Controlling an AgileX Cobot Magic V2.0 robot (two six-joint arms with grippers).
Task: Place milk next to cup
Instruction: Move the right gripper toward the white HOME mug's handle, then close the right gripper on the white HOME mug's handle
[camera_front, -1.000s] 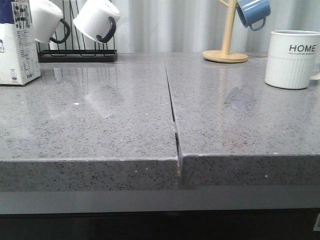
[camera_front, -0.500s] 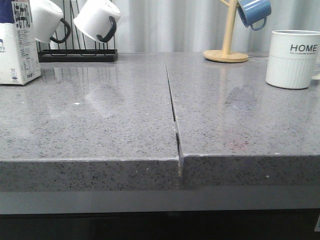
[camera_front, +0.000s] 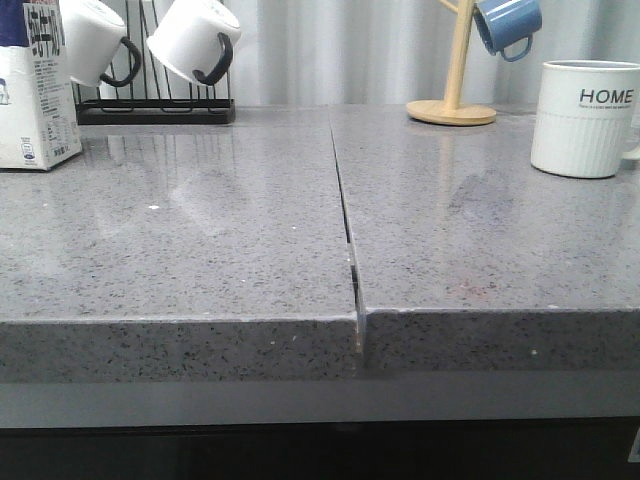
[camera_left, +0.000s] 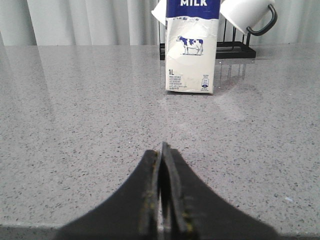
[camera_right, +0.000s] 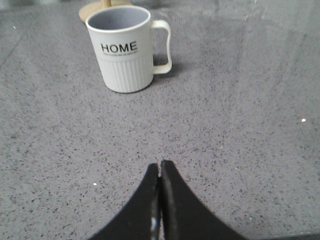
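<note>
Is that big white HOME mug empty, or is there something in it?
Empty as far as visible: the right wrist view looks down into the cup and shows only bare grey inner wall; the very bottom is hidden.

We see the front view from low at the near edge of the table (camera_front: 200, 250), facing forward across it, with the milk (camera_front: 35, 100) at far left and the cup (camera_front: 585, 120) at far right. The left wrist view sits low over the table facing the milk (camera_left: 191, 55), fairly near. The right wrist view looks slightly down at the cup (camera_right: 125, 50).
</note>
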